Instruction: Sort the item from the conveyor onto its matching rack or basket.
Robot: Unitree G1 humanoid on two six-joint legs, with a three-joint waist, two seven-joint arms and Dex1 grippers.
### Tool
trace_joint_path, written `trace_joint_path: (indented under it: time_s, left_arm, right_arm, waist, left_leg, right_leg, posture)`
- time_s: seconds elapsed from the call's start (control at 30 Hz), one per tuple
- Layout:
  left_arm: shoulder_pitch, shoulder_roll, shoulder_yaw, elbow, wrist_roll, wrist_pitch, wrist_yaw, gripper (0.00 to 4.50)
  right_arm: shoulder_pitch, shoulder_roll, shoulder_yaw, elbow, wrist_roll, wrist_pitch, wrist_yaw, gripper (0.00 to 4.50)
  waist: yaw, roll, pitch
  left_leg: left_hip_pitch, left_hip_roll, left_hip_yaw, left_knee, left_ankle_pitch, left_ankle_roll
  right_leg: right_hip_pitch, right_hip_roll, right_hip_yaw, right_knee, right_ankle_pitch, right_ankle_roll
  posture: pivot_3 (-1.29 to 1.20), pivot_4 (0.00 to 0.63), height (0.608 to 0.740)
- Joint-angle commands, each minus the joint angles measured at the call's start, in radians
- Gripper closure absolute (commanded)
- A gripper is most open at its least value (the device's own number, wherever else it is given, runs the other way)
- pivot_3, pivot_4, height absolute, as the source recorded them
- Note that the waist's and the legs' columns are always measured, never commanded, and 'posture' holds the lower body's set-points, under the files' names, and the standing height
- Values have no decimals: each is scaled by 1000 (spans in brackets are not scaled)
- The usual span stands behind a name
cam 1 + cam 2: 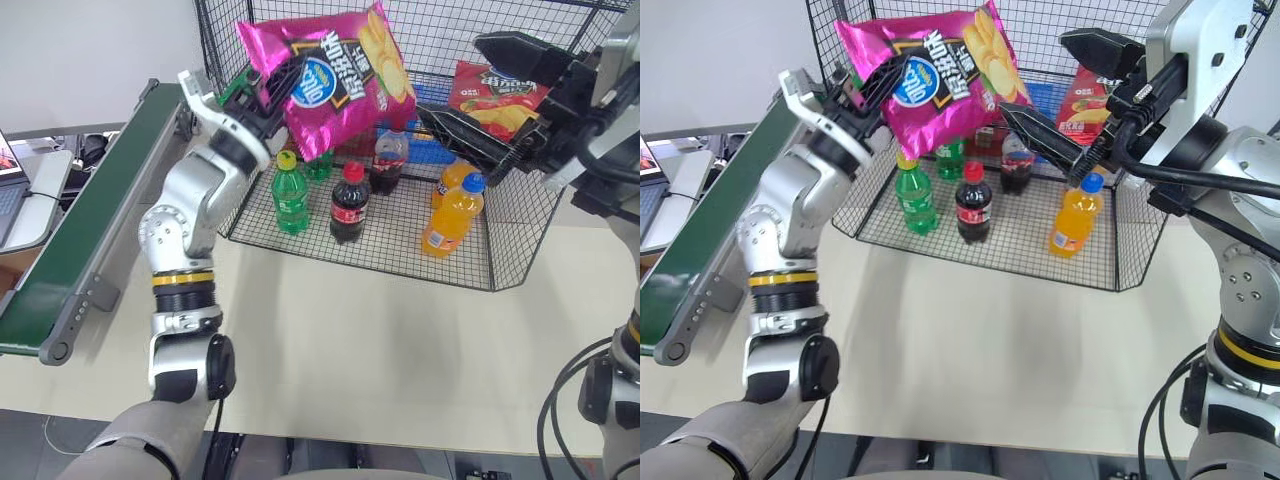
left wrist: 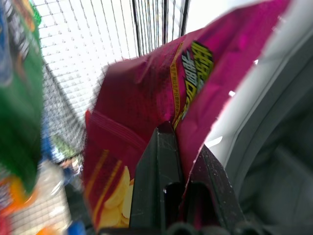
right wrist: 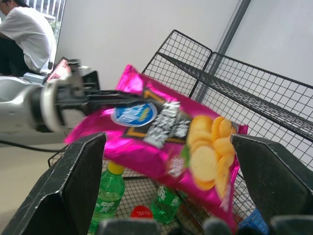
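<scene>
A dark-green conveyor belt in a grey frame is seen running up the left side of the head view, with a laptop at the far left edge. Just right of it, the left gripper is raised in the upper centre-left, its two black fingers clamped on the edge of a magenta-pink chip bag; in the left wrist view the bag's crinkled edge is pinched between the fingers. The bag is held in the air, tilted, in front of the black wire rack, above the bottles standing on the rack's mesh floor. On that floor, from left to right, are seen a green soda bottle, a cola bottle with a red cap, a second dark bottle and an orange drink bottle. A red chip bag lies at the upper right of the rack, with a blue crate behind the bottles. At the right, the right gripper is spread wide, empty, near the pink bag and apart from it. A seated person is seen in the right wrist view, upper left.
</scene>
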Motion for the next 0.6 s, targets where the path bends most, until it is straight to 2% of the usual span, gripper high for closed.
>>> trace_joint_path:
  time_s: [0.03, 0.23, 0.43, 0.6]
  left_arm:
    - [-58, -63, 30, 34, 47, -69, -5, 4490]
    - [-95, -168, 78, 80, 106, -164, 74, 4490]
    - [-110, -220, 66, 149, 237, -206, 231, 4490]
    - [-142, -247, 85, 156, 274, -221, 249, 4490]
  right_arm:
    - [-23, -30, -48, -39, 24, 6, -23, 0]
    - [-21, -48, -54, -42, 47, 11, -47, 0]
    - [-19, -55, -63, -36, 68, 15, -65, 0]
    - [-20, -58, -67, -29, 74, 12, -71, 0]
  waist:
    - [0, 0, 0]
    - [3, 0, 0]
    - [10, 0, 0]
    - [10, 0, 0]
  left_leg:
    - [0, 0, 0, 0, 0, 0]
    - [-1, 0, 0, 3, 0, 0]
    - [-1, 0, 0, 3, 0, 0]
    - [-1, -1, 0, 4, 0, 0]
  right_leg:
    - [0, 0, 0, 0, 0, 0]
    - [0, 1, 0, 0, 0, 0]
    - [1, 1, 1, 0, -1, 1]
    - [1, 1, 2, 0, -1, 2]
  posture:
    - [0, 150, 740]
    - [0, 150, 740]
    - [0, 150, 740]
    - [0, 150, 740]
